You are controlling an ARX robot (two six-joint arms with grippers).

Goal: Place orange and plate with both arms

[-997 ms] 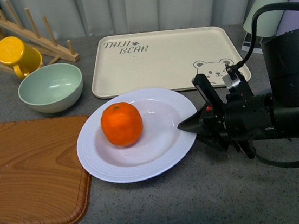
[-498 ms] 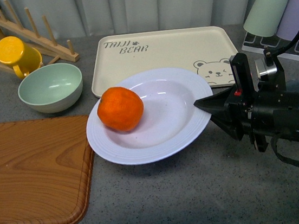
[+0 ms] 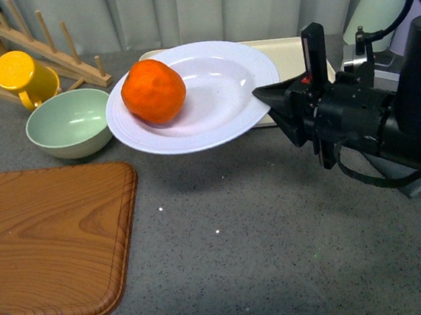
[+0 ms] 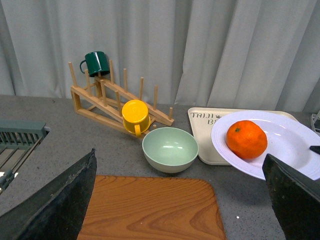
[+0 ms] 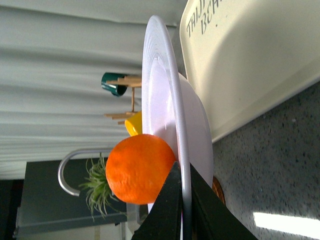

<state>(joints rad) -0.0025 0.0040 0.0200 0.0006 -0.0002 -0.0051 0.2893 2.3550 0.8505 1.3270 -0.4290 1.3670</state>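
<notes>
From the front I see my right gripper (image 3: pixel 264 97) reach in from the side, pinching the plate (image 3: pixel 221 118) rim, lifted off the table, with the orange (image 3: pixel 153 91) on it. My left wrist view shows the left gripper's fingers (image 4: pixel 55 200) spread wide, holding nothing. My right wrist view shows the jaws tight on the rim.

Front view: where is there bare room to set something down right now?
Bare grey countertop lies between the wooden cutting board and the right gripper; the board is bare too. Crowded at the back: pale green bowl, yellow mug, wooden rack, beige tray under the lifted white plate with the orange.
</notes>
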